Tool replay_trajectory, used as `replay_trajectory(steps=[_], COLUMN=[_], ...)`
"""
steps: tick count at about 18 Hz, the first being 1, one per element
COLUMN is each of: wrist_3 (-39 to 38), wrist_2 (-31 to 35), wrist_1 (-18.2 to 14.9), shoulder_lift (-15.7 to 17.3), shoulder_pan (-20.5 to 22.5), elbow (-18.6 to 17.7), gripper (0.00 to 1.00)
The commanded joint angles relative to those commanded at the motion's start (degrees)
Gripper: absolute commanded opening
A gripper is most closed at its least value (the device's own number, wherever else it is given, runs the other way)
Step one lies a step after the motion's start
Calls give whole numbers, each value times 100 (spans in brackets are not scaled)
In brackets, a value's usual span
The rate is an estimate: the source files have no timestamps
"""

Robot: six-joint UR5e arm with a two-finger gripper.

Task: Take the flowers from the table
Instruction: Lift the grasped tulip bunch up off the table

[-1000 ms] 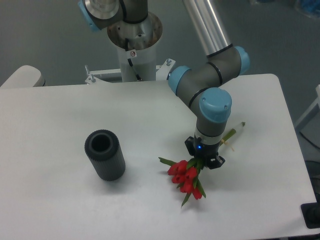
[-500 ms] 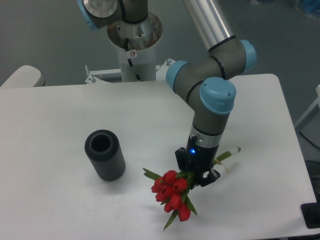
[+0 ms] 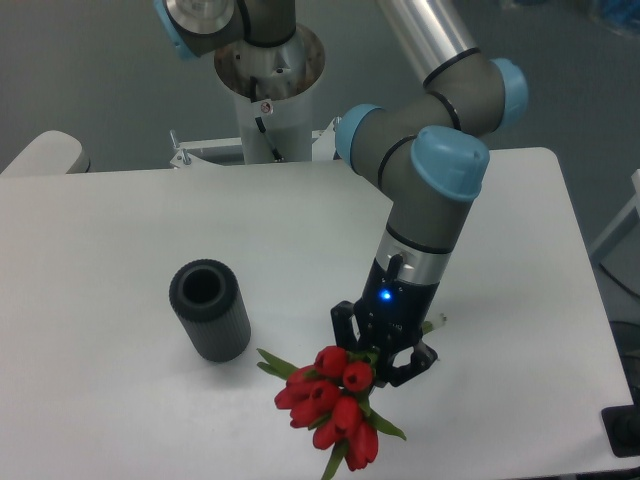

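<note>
Flowers (image 3: 333, 412) hang pinched in your end effector (image 3: 381, 356), blooms jutting toward the camera, stems running back under the wrist. You hold them seemingly clear of the tabletop (image 3: 120, 230), right of the ribbed cylinder (image 3: 208, 309).

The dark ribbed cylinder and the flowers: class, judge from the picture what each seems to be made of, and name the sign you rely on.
The cylinder: probably matte rubber or plastic; dull dark grey, ribbed wall, no glare.
The flowers: possibly artificial, fabric or plastic; uniformly vivid red blooms and stiff green leaves, though the picture cannot settle it.
</note>
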Motion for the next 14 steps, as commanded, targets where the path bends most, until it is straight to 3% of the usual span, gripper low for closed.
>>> replay_trajectory(steps=[3,14], wrist_3=[18,79], wrist_2=[-299,-344], wrist_1=[26,53], shoulder_lift=[0,9], shoulder_pan=[97,194], elbow=[18,70], gripper=[21,21])
